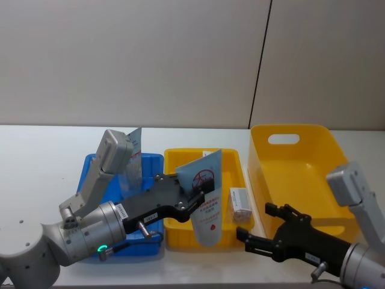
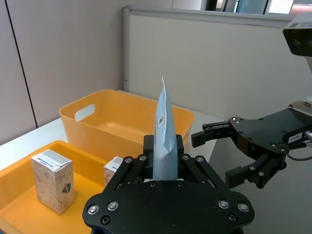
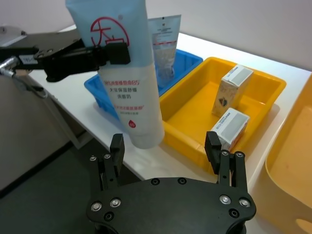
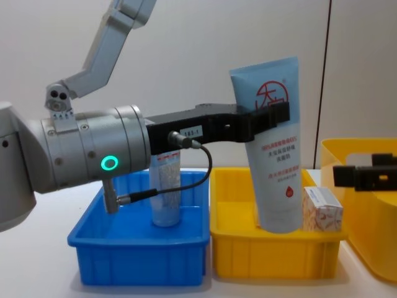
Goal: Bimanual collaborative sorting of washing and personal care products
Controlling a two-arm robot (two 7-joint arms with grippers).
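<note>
Pale-blue plastic squeeze tube pinched in left hand by yellow plastic tray; right hand spread; from right wrist, two cream-white cardboard boxes inside.

Setting: a robot test bench in an office-type room, not a home or a shop. Evidence: plain beige wall panels with a dark vertical seam, and a grey-capped partition with glazing above it. A white table carries colour-coded plastic bins: blue tray, yellow tray, yellow basket.
</note>
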